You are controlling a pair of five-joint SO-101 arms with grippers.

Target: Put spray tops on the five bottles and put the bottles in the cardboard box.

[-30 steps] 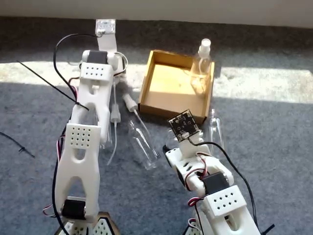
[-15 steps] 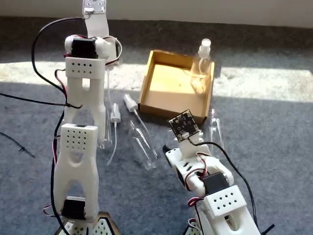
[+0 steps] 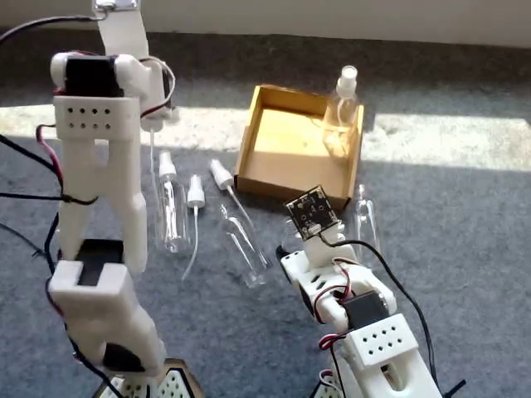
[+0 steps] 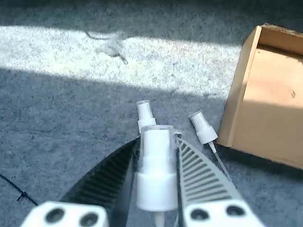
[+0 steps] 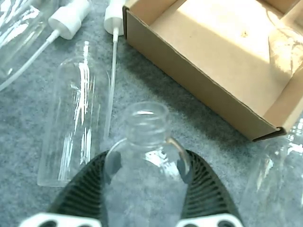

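Spray top (image 4: pixel 155 170) gripped in left jaws; open-necked bottle (image 5: pixel 147 163) in right jaws.

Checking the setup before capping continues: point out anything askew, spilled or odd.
Nothing is spilled or broken. The capped bottle in the cardboard box rises above the rim at the far corner rather than lying flat, and a clump of fluff sits on the sunlit carpet.

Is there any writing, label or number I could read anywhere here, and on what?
No text can be read anywhere.
Cardboard box: plain, no print.
Bottles and spray tops: no labels.
Small circuit board on an arm: any marks too small to read.
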